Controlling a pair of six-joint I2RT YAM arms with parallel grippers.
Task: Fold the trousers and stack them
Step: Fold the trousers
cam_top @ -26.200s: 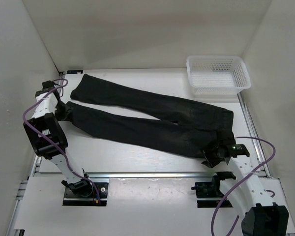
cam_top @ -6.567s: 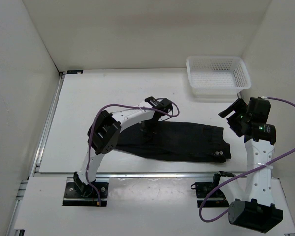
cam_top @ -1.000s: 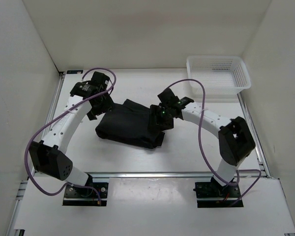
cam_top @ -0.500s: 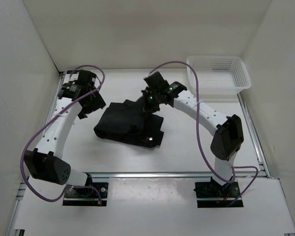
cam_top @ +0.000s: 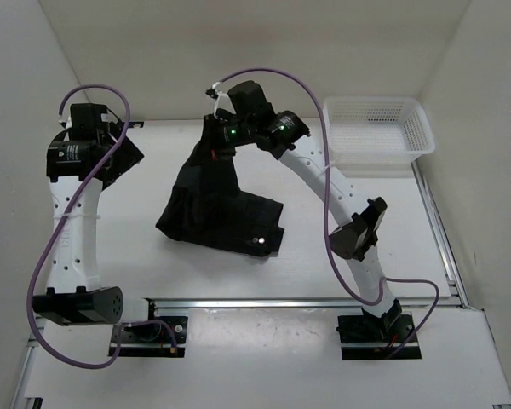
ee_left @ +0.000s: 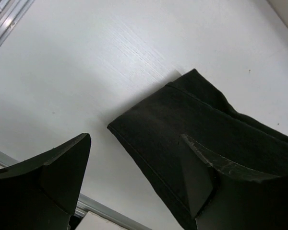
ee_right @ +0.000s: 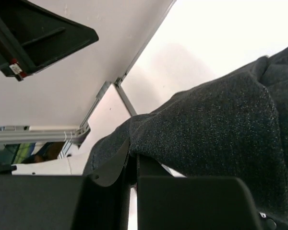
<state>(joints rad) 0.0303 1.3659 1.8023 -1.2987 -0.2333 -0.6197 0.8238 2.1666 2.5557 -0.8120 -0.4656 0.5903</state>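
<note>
At the far left the bench [cam_top: 145, 256] ends under the white side wall [cam_top: 17, 213]; the left gripper [cam_top: 119, 160] hangs high and close to this wall; its arm stands nearly upright from the base at the near edge and bends at the top toward the middle; in the left wrist view its jaws are wide apart and hold nothing, and a folded corner of the cloth lies on the bench below them; a free strip of bench lies between this arm and the trousers [cam_top: 226, 217]; they lie folded in a dark bundle at the middle of the bench, with one part drawn up like a tent toward the far side; at the top of it the right gripper [cam_top: 218, 141] has its jaws closed on a fold of the fabric; the right arm goes in a long arc from the near right; the white basket [cam_top: 379, 128] stands in the far right corner, apart from the trousers, bare bench between.
</note>
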